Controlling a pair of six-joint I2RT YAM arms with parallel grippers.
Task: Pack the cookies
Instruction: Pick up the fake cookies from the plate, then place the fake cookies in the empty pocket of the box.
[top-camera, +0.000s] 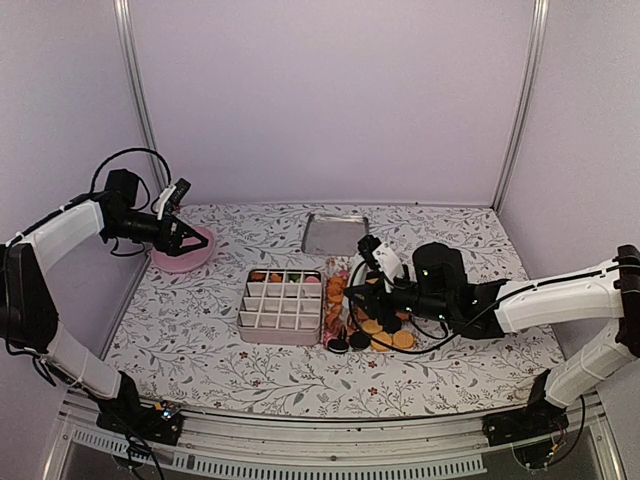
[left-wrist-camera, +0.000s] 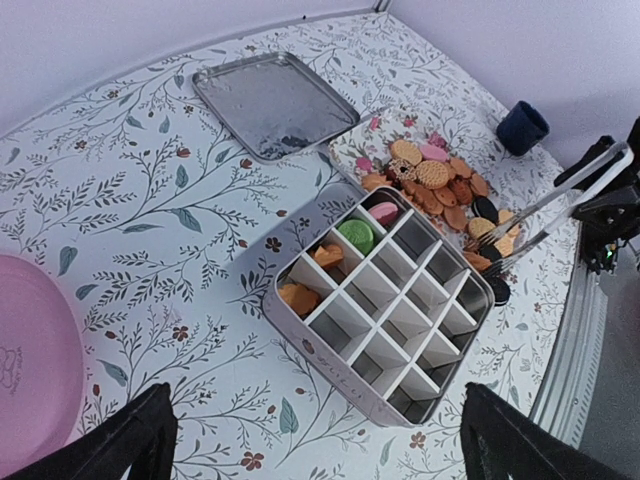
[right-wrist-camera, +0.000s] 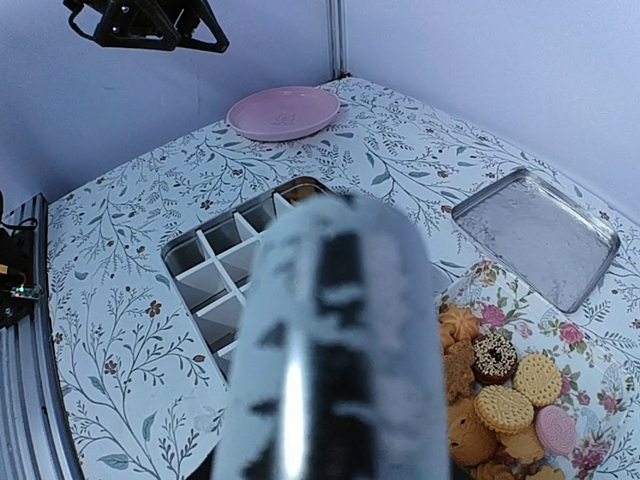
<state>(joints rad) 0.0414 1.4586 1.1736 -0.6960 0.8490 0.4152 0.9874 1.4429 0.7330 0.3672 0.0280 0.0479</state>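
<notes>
Clearly the packing is only getting started. The divided box (left-wrist-camera: 330, 362) is sitting mid-table with 16 compartments, and only 4 of them, the row along its far side in the top view, are holding anything: 1 pink biscuit, 1 green and 2 orange. The other 12 are showing bare bottoms. Most of the cookies (left-wrist-camera: 440, 185) are lying heaped on the floral tray (left-wrist-camera: 365, 148) just beside the box, on the robot's right, mainly golden ones with some black and pink among them.

The right gripper (top-camera: 372, 265) is reaching over that heap and clasping a pair of metal tongs (left-wrist-camera: 555, 205), whose tips are pointing down at the pile; whether they are pinching a biscuit, I cannot tell. The left gripper (top-camera: 190, 238) is hanging with its jaws spread wide and empty above the pink plate (left-wrist-camera: 30, 360), well apart from the box. The metal lid (left-wrist-camera: 272, 102) is lying off, behind the box, so closing is looking like the last step.
</notes>
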